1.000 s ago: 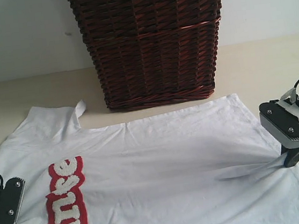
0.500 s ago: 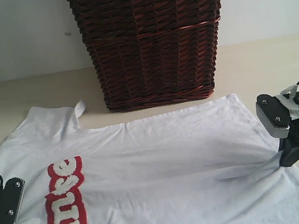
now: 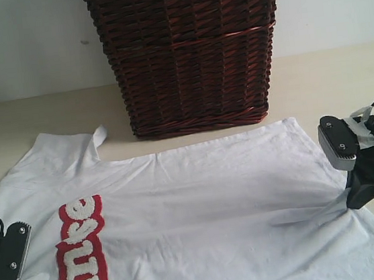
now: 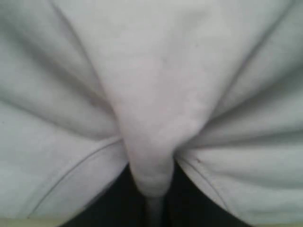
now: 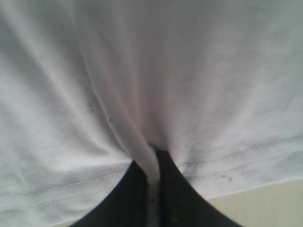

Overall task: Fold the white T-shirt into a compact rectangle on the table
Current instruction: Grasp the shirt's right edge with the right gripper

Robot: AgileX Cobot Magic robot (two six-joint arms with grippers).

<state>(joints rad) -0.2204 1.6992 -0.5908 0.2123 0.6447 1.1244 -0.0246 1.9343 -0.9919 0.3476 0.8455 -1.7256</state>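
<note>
Both left claw point(image 4: 152, 198) and right claw point(image 5: 152, 189) pinch the white T-shirt point(image 3: 201, 206); it lies between.

The only writing is on the white T-shirt point(image 3: 201, 202), toward the left edge of the tabletop point(image 3: 342, 75). A red band point(image 3: 76, 261) across the chest carries puffy white letters point(image 3: 80, 211) that run sideways in the exterior view. They read roughly "hinne": the "h", "i" and last "e" are clear, the two between less so. The start of the word is cut off at the picture's lower edge
</note>
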